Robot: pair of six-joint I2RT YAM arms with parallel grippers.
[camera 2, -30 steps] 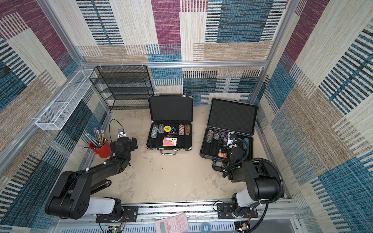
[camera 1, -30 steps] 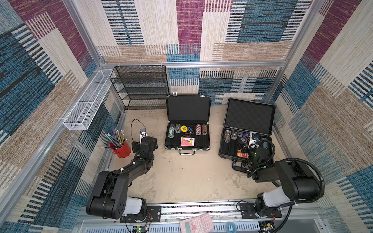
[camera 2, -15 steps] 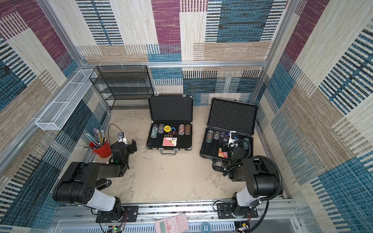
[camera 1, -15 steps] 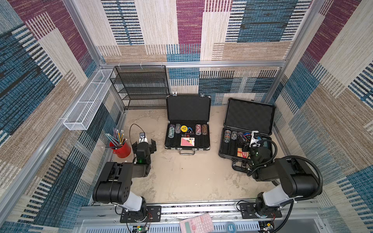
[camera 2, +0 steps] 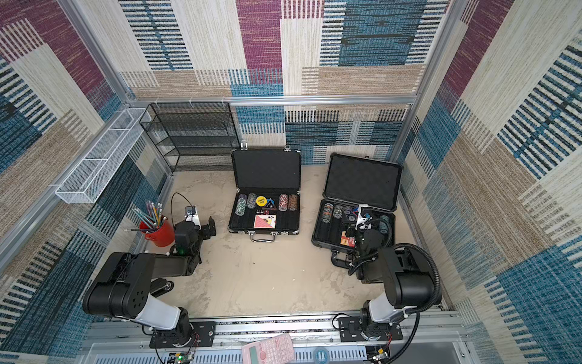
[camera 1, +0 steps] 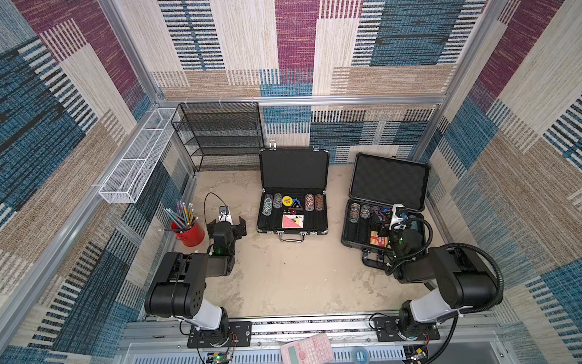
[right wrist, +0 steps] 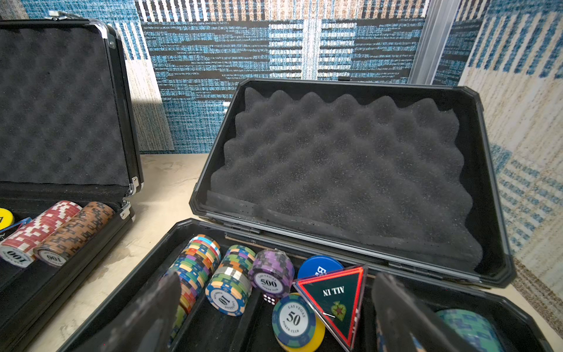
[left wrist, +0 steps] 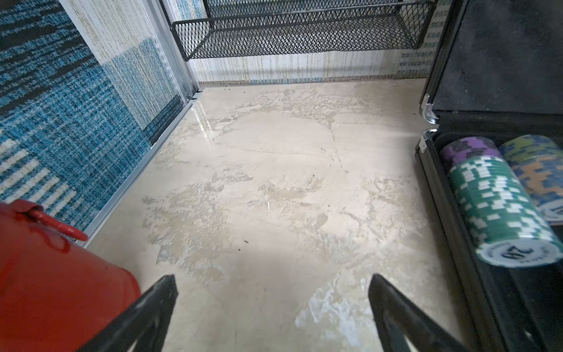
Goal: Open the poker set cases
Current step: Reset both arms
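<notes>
The right gripper [right wrist: 278, 279] shows both its fingers only in the right wrist view. They are spread wide and empty, blurred and cut off by the frame, above the chips [right wrist: 227, 292] of the thick case [right wrist: 350, 158]. In both top views the arm hides one of them, along with that case's near edge and part of its handle [camera 1: 369, 263].

The thick case sits open at the right of the table [camera 1: 283, 277], its lid tilted back. The slim case [camera 1: 293, 170] lies open mid-table, its lid upright. Its cards [camera 1: 293, 221] show only from above, and the left wrist view catches just one corner.

The left gripper [camera 1: 229, 224] hangs wide and empty between the slim case and the red cup [camera 1: 192, 234]. Whether a finger touches the cup cannot be told. The left wrist view cuts off the cup and shows only one shelf of the rack [left wrist: 298, 39].
</notes>
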